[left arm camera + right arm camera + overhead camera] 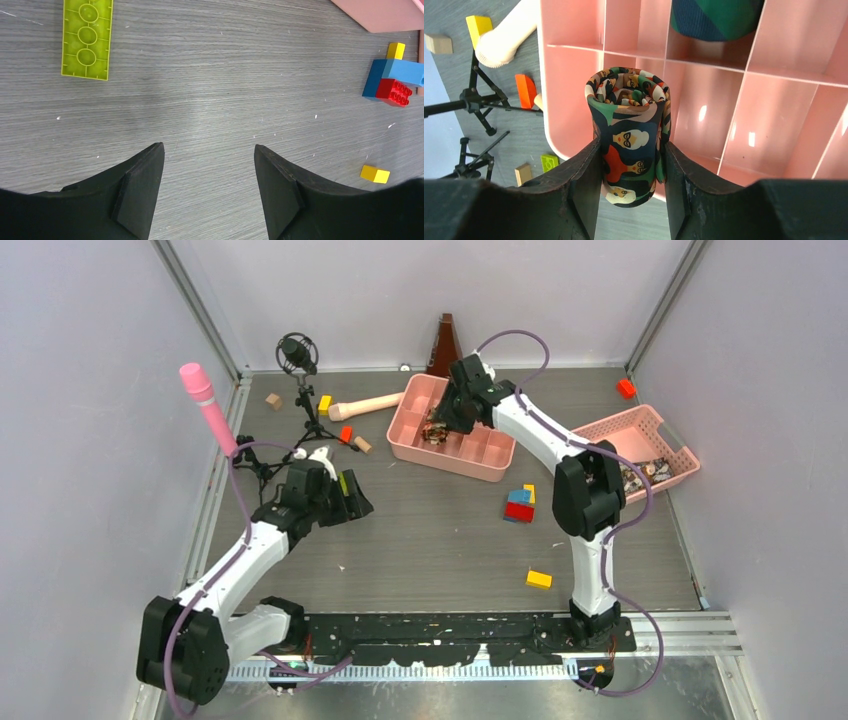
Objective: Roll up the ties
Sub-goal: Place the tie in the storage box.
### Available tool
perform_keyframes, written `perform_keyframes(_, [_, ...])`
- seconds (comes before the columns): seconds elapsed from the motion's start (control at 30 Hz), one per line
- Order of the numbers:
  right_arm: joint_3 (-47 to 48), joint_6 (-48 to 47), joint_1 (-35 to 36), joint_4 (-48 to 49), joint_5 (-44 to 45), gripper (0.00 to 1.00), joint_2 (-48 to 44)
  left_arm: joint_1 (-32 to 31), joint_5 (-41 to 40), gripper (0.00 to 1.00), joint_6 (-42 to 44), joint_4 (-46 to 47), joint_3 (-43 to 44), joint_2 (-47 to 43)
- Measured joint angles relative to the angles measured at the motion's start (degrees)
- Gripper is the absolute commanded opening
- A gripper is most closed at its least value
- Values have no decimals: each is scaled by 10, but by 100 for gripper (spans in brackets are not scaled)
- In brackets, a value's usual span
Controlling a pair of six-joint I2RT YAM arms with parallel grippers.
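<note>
One rolled tie (629, 115) is clamped in my right gripper (631, 150), over the pink tray (569, 75). I judge it soft, light and prone to unwinding, so hold across the roll's sides. My left gripper (209, 146) is spread and empty.

Bright even light w/ soft shadows, glare spots on pink tray (774, 115).
</note>
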Motion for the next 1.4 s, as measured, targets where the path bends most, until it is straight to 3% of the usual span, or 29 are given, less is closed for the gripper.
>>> perform_keyframes(0.43, [122,17,1,-41,22,28,99,0,-16,69,19,-35,0,-53])
perform_keyframes(0.9, [299,4,45,-187,129,25,183,0,-20,69,28,-71,1,-100])
perform_keyframes(1.4, [305,18,66,-229,166,24,196,-1,-15,69,28,-90,3,-122])
